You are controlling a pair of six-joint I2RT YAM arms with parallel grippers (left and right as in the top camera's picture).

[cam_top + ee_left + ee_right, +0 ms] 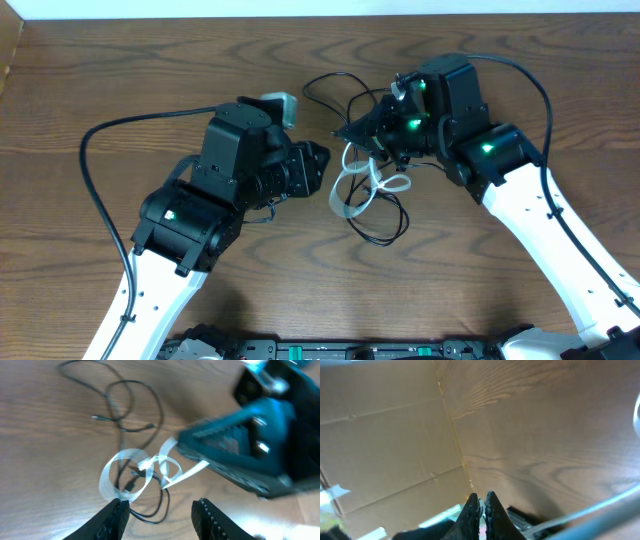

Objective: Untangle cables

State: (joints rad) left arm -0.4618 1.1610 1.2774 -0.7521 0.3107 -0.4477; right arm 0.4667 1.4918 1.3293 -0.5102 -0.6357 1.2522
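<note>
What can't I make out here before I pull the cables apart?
- Overhead: tips of the right gripper and any cable in them, hidden under its own body.
- Left wrist: far end of the white cable, behind the blurred right gripper.
- Right wrist: the tangle, outside the frame; only table, cardboard and part of the white cable show.
- Overhead: crossings of the black cables, too thin to trace.

No readable text, label, brand or number shows in any view.

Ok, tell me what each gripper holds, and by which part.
Left gripper is open and holds nothing. Right gripper is shut, with the white cable hanging from it.
</note>
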